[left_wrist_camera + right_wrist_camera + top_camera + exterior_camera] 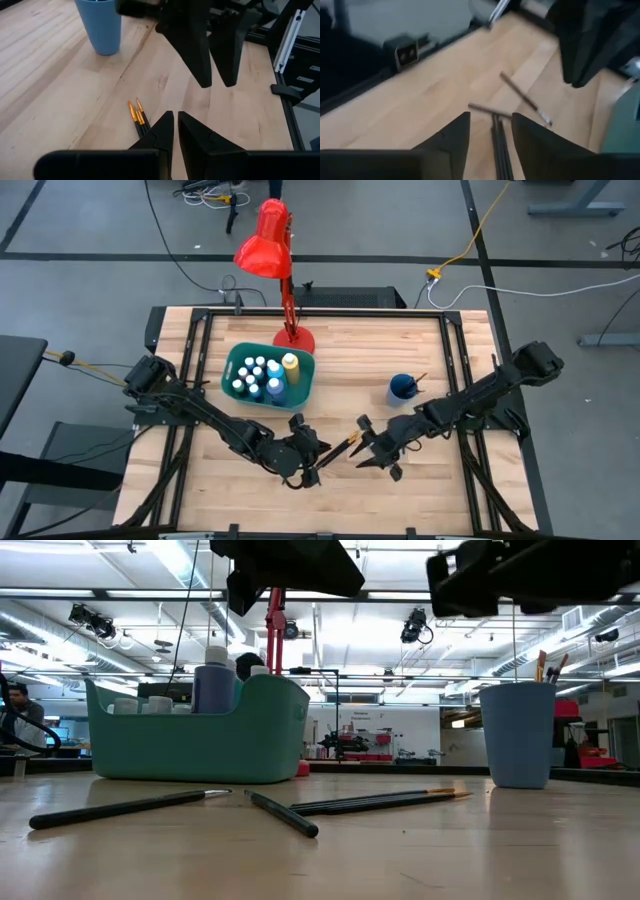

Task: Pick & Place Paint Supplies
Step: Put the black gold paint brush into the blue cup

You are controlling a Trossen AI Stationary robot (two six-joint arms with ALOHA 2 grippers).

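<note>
Pale plank worktop [420, 480] with paint supplies at mid-frame.
Rounded teal plastic bin [240, 392], left of centre, holds white-capped bottles [258, 375] and one taller yellow bottle [290, 362]; a smooth blue cup [402, 388] stands right of centre. Thin dark brushes [375, 801] lie lower centre between left gripper [318, 463], pressed together, and right gripper [366, 442], spread.

No readable text, label, brand, number or sign appears on the table, the bottles, the bin or the cup.
</note>
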